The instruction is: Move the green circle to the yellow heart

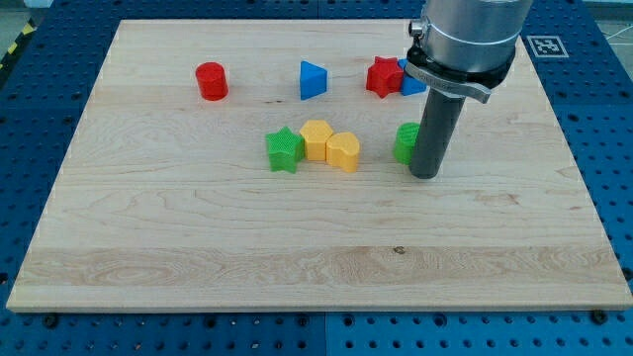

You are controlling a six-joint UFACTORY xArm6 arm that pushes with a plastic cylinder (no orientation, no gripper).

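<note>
The green circle (pixel 406 142) sits right of the board's middle, partly hidden behind the rod. My tip (pixel 425 174) rests on the board touching or just off the circle's right side. The yellow heart (pixel 344 151) lies a short way to the circle's left, about a block's width of bare wood between them. It touches a yellow hexagon (pixel 316 139), which touches a green star (pixel 284 149) further left.
A red cylinder (pixel 211 80) stands at the upper left. A blue triangle (pixel 313 80) is at the top middle. A red star (pixel 384 76) and a blue block (pixel 412 81), partly hidden by the arm, sit at the top right.
</note>
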